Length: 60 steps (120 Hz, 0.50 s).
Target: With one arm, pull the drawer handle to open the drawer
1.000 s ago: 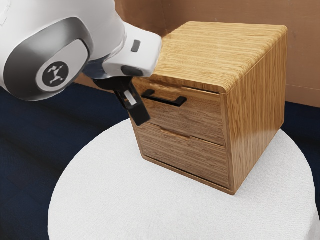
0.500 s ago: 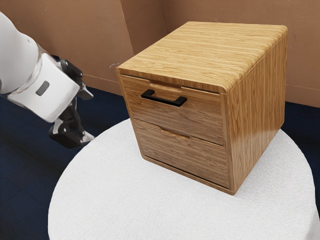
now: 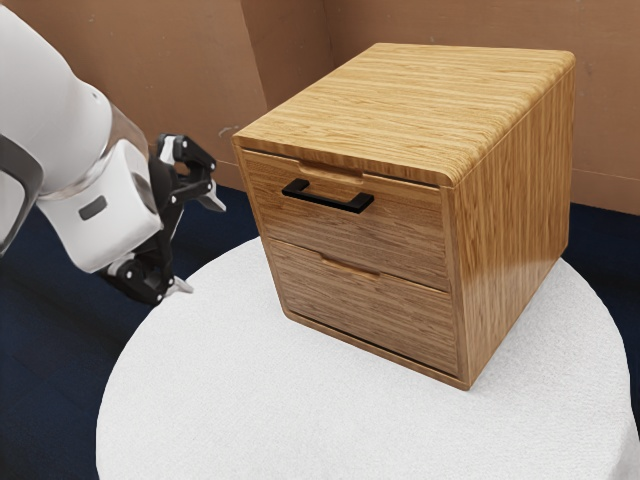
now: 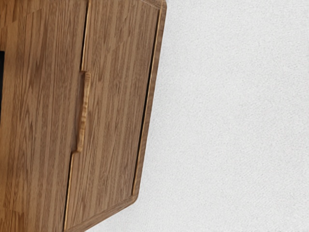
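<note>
1. White round table (image 3: 250,400) is carrying everything, with a dark blue floor (image 3: 60,330) showing around it.
2. Wooden cabinet (image 3: 430,130) is sitting upright on the table, toward the exterior view's right. Its front is facing the arm.
3. White arm (image 3: 60,150) is reaching in from the exterior view's left, hanging over the table's edge.
4. Upper drawer (image 3: 400,235) is lying flush with the cabinet front, and the lower drawer (image 3: 370,300) beneath it likewise. In the wrist view, the lower drawer (image 4: 113,106) is facing the hand.
5. Gripper (image 3: 198,246) is hovering well apart from the cabinet, fingers spread wide, gripping nothing.
6. Black drawer handle (image 3: 327,197) is sitting on the upper drawer's front, below the top edge, untouched.
</note>
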Motion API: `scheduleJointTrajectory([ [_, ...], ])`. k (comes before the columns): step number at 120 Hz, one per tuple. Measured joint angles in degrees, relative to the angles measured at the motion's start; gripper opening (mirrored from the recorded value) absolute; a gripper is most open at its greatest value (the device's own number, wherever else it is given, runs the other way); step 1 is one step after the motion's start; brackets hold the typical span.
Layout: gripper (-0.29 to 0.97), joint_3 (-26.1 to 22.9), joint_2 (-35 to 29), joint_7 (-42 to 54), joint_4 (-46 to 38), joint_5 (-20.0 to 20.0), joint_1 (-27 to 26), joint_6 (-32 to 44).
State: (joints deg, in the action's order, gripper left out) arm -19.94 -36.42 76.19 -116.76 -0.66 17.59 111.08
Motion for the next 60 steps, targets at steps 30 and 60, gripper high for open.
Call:
scheduleJointTrajectory([
  [30,0.65,0.4,4.35,6.47,1.95,-0.02,0.09,0.13],
  [60,0.48,-0.09,11.95,10.94,7.05,-0.04,-0.08,7.33],
])
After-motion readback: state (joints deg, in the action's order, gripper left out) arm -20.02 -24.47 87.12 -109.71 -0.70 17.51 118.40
